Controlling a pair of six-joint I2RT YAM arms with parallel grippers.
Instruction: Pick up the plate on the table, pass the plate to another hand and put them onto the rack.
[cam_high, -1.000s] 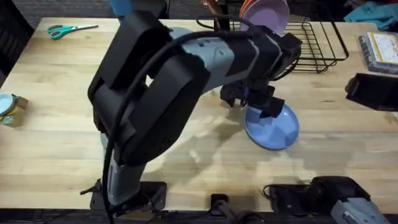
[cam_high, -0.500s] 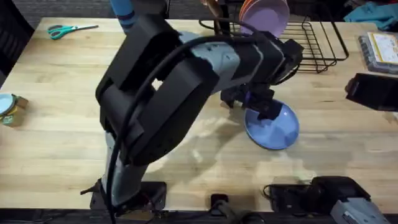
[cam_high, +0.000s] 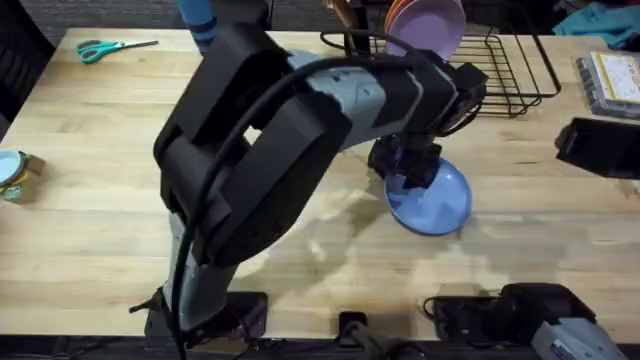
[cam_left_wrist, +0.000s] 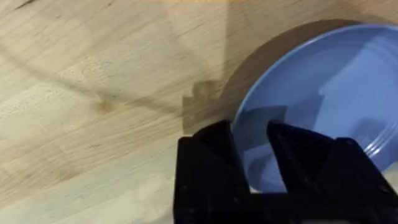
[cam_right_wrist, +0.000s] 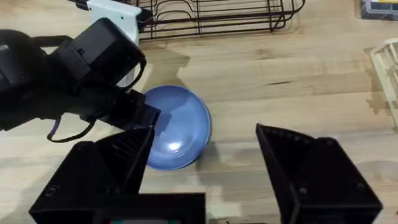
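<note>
- Round light blue plate (cam_high: 432, 203) lies on the light wooden butcher-block worktop (cam_high: 90, 200), just in front of the black wire rack (cam_high: 500, 65) and not touching it.
- Rack already carries a lilac-purple plate (cam_high: 430, 22), with an orange plate (cam_high: 397, 15) close behind it.
- Left claw (cam_left_wrist: 250, 149) sits at the blue plate's rim at the upper left in the overhead view. In the left wrist view one finger is outside the rim and the other over the plate's inner face, with a narrow gap between them. We judge it closed on the rim, or very nearly so, though actual contact cannot be confirmed.
- Right claw (cam_right_wrist: 202, 168) hangs with its fingers spread wide and empty, to the right of the blue plate, well apart from it.
- Step in hand, as we judge it: securing the rim grip before the lift.
- To do it well, we would seat the rim deep between the fingers, clamp firmly, then raise the gripped edge slowly so the smooth plate tilts rather than slides on the worktop.
- We would leave the opposite rim free for the right claw to take.
</note>
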